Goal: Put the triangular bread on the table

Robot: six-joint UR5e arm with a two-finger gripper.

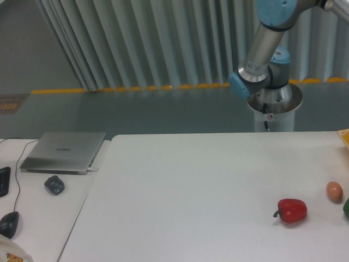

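Observation:
The triangular bread does not show in this view. The white table (191, 185) fills the lower middle and right. Only the arm's base and lower links (264, 60) show at the top right, behind the table's far edge. The gripper is out of view, past the frame's top or right edge.
A red pepper (292, 210) lies near the table's right front. A small tan egg-like ball (334, 191) is to its right. A green object (346, 207) and a yellow object (344, 136) peek in at the right edge. The adjoining desk on the left holds a laptop (62, 151) and two mice (54, 184).

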